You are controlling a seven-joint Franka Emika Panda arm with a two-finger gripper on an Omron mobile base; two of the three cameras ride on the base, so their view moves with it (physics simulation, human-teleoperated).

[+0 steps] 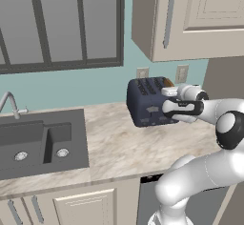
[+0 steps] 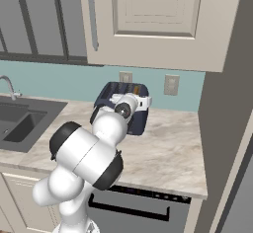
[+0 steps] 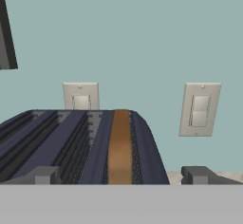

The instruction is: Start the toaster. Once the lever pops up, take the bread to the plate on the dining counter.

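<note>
Toaster (image 3: 71,147), dark navy, holds tan bread (image 3: 119,147) in its rightmost slot; fingers (image 3: 45,175) spread apart.

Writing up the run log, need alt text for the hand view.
Looking along the top of the navy toaster, the bread stands on edge in its rightmost slot, brown top edge showing. The gripper sits low, open, one fingertip at each bottom corner. Behind, a teal wall carries two beige wall plates.

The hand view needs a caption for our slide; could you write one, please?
Gripper open over the navy toaster, a brown bread slice in its rightmost slot, two wall plates behind.
</note>
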